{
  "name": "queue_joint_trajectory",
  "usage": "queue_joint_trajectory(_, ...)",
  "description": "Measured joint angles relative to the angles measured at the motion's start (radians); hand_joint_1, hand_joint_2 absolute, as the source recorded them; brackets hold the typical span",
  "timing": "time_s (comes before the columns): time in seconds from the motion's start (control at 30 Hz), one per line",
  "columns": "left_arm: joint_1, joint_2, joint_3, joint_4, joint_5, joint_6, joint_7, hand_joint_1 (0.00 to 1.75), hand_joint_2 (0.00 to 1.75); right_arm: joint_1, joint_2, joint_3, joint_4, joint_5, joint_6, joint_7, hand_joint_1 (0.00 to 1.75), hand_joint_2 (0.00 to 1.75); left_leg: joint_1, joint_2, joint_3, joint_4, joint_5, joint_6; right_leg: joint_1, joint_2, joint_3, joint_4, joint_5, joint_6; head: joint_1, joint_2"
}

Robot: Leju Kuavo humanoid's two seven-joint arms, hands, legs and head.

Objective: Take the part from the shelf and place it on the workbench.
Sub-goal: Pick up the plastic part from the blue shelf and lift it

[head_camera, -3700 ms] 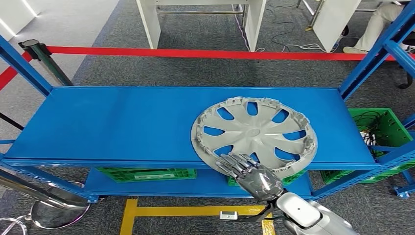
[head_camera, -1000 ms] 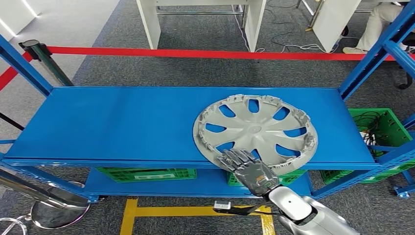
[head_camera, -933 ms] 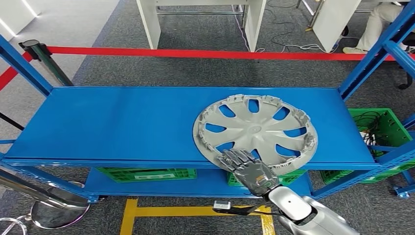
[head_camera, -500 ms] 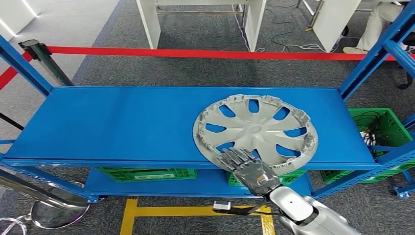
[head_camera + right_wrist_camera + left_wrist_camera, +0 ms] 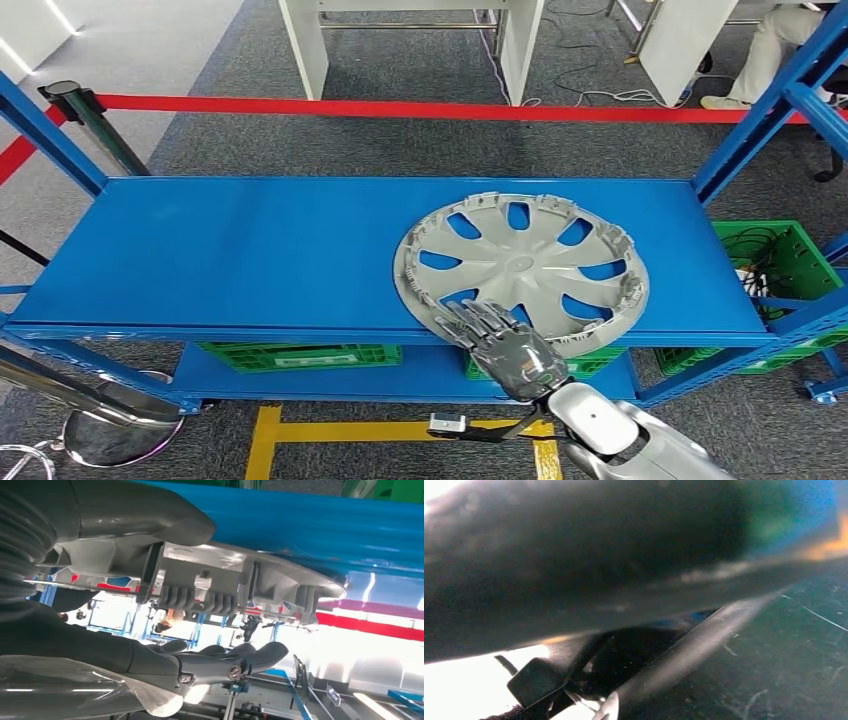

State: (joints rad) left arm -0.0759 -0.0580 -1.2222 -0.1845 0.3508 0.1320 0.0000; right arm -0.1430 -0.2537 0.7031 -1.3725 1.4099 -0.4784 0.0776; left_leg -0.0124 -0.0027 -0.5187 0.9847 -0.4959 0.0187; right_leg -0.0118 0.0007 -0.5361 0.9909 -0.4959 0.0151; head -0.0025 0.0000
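1. The grey wheel cover point(image 5: 520, 268) lies flat on the blue shelf point(image 5: 250, 250), toward its 3 o'clock end, its near rim overhanging the front edge.
2. The right robot hand point(image 5: 500, 345) is open around that rim at the cover's 6 o'clock: fingers point(image 5: 480, 320) clear above, thumb point(image 5: 150, 515) against the underside.
3. The left robot hand's state cannot be told.

Grey hubcap on the blue shelf

The part point(image 5: 520, 265) is a round grey plastic wheel cover with curved spokes, open slots and a ring of clips round its rim. It lies flat at the right end of the blue shelf point(image 5: 230, 255), its near edge overhanging the shelf's front lip, under the right robot hand point(image 5: 500, 345).
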Motion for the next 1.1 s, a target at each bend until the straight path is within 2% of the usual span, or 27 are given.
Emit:
queue_joint_trajectory(0.5,0.001,0.000,0.000,0.000,0.004,0.001,-0.003,0.00,0.00,0.012,-0.001,0.000,-0.063,-0.007,-0.007,-0.007,0.00,1.75,0.000,0.000,0.000,0.000,0.000,0.000,0.000,0.000,0.000,0.000,0.000,0.000,0.000,0.000)
queue_joint_trajectory(0.63,0.001,-0.001,0.000,0.000,0.008,0.000,-0.003,0.00,0.00,0.011,-0.001,0.000,-0.064,-0.017,0.038,0.001,0.00,1.75,0.000,0.000,0.000,0.000,0.000,0.000,0.000,0.000,0.000,0.000,0.000,0.000,0.000,0.000)
queue_joint_trajectory(0.87,0.006,-0.007,0.003,0.000,0.026,0.018,0.006,0.00,0.00,0.005,-0.002,0.002,-0.071,-0.039,0.170,0.064,0.00,1.75,0.000,0.000,0.000,0.000,0.000,0.000,0.000,0.000,0.000,0.000,0.000,0.000,0.000,0.000)
queue_joint_trajectory(1.1,0.007,-0.008,0.008,0.000,0.034,0.011,-0.004,0.00,0.00,-0.011,-0.018,0.011,-0.088,-0.107,0.228,0.054,0.00,1.75,0.000,0.000,0.000,0.000,0.000,0.000,0.000,0.000,0.000,0.000,0.000,0.000,0.000,0.000)
